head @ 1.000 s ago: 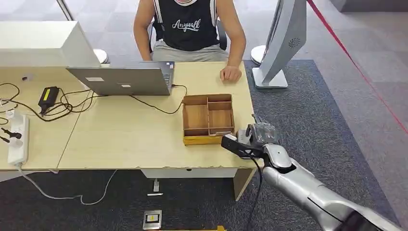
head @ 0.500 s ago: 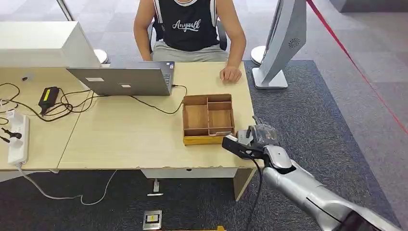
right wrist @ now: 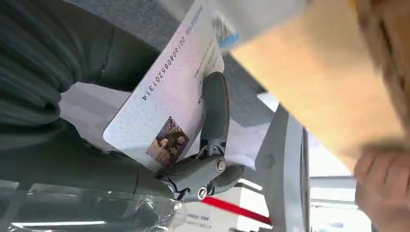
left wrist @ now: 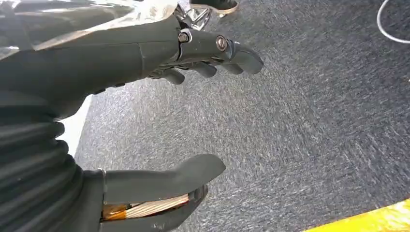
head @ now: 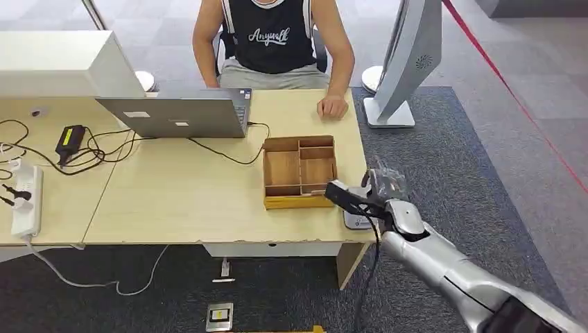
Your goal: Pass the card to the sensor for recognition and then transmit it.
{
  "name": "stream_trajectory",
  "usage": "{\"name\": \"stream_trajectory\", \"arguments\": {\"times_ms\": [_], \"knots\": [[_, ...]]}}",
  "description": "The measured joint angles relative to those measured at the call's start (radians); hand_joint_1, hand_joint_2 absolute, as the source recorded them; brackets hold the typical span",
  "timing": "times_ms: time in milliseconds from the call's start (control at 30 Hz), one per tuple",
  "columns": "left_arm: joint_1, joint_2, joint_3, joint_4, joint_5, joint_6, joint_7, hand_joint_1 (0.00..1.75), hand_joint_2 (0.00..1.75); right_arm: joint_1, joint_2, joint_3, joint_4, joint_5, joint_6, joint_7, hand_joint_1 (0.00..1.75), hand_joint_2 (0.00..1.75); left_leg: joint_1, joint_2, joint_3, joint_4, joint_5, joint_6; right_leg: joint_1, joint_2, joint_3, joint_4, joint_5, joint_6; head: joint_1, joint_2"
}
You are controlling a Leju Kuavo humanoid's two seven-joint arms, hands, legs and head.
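Our right hand point(head: 374, 196) hung over the near right corner of the desk point(head: 187, 201), and it grasped the card point(right wrist: 167, 104), pinned flat between the palm and a dark finger point(right wrist: 215, 113) laid across its face. In the right wrist view we read a row of digits along one long edge, "201608085201314" as far as we could make out, with smaller print too fine to read and a small colour photo near one end. The card's long axis ran out from the palm toward the desk edge. A white sensor point(head: 357, 216) lay on the desk just below the hand, beside a wooden compartment box point(head: 299, 171). Our left hand point(left wrist: 193, 96) hung over grey carpet point(left wrist: 314, 121), released, fingers apart and holding nothing. Across the desk a person's point(head: 274, 38) shirt read "Anywalk".
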Motion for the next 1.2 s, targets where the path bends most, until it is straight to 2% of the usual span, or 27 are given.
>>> {"name": "stream_trajectory", "arguments": {"times_ms": [167, 333, 467, 600, 800, 933, 1033, 1200], "knots": [[-0.001, 0.000, -0.002, 0.000, 0.000, -0.002, 0.003, 0.00, 1.75, -0.056, -0.041, -0.037, -0.081, 0.014, -0.026, 0.059, 1.75, 1.75, 0.000, 0.000, 0.000, 0.000, 0.000, 0.000, 0.000, 0.000, 0.000, 0.000, 0.000, 0.000, 0.000, 0.000], [-0.003, 0.000, -0.009, 0.000, 0.000, -0.011, 0.003, 0.00, 1.75, -0.109, -0.078, -0.069, -0.174, 0.049, -0.019, 0.108, 1.75, 1.75, 0.000, 0.000, 0.000, 0.000, 0.000, 0.000, 0.000, 0.000, 0.000, 0.000, 0.000, 0.000, 0.000, 0.000], [-0.010, -0.001, -0.019, 0.000, -0.001, -0.031, 0.008, 0.00, 1.75, -0.140, -0.097, -0.087, -0.229, 0.059, -0.002, 0.117, 1.75, 1.75, 0.000, 0.001, 0.000, 0.000, 0.000, 0.000, 0.000, 0.000, 0.000, 0.000, 0.000, 0.000, 0.000, 0.000], [-0.016, -0.002, -0.039, 0.000, -0.001, -0.052, 0.023, 0.00, 1.75, -0.172, -0.095, -0.091, -0.252, 0.063, 0.025, 0.109, 1.75, 1.75, 0.000, 0.001, 0.000, 0.000, 0.000, 0.000, 0.000, 0.000, 0.000, 0.000, 0.000, 0.000, 0.000, 0.000], [-0.029, -0.006, -0.068, -0.003, -0.001, -0.072, 0.032, 0.00, 1.75, -0.221, -0.033, -0.068, -0.237, 0.077, 0.109, 0.059, 1.75, 1.75, 0.000, 0.001, 0.000, 0.000, 0.000, 0.000, 0.000, 0.001, -0.001, 0.001, 0.000, 0.000, 0.000, 0.000], [-0.030, -0.008, -0.085, -0.006, -0.001, -0.074, 0.033, 0.00, 1.75, -0.241, 0.000, -0.047, -0.219, 0.077, 0.119, 0.046, 1.75, 1.75, 0.000, 0.000, -0.001, 0.000, 0.001, 0.000, 0.000, 0.000, -0.001, 0.001, 0.000, 0.000, 0.000, 0.000], [-0.031, -0.008, -0.095, -0.010, -0.001, -0.079, 0.033, 0.00, 1.75, -0.256, 0.031, -0.032, -0.191, 0.074, 0.137, 0.011, 1.75, 1.75, 0.000, 0.001, -0.001, 0.000, 0.001, 0.000, 0.000, 0.001, -0.001, 0.001, 0.000, 0.000, 0.000, 0.000], [-0.034, -0.010, -0.111, -0.011, -0.001, -0.080, 0.033, 0.00, 1.75, -0.298, 0.130, 0.003, -0.099, 0.067, 0.127, -0.065, 1.75, 1.75, 0.001, 0.001, -0.001, 0.000, 0.001, 0.000, 0.001, 0.001, -0.001, 0.001, 0.000, 0.000, 0.000, 0.000]]}}
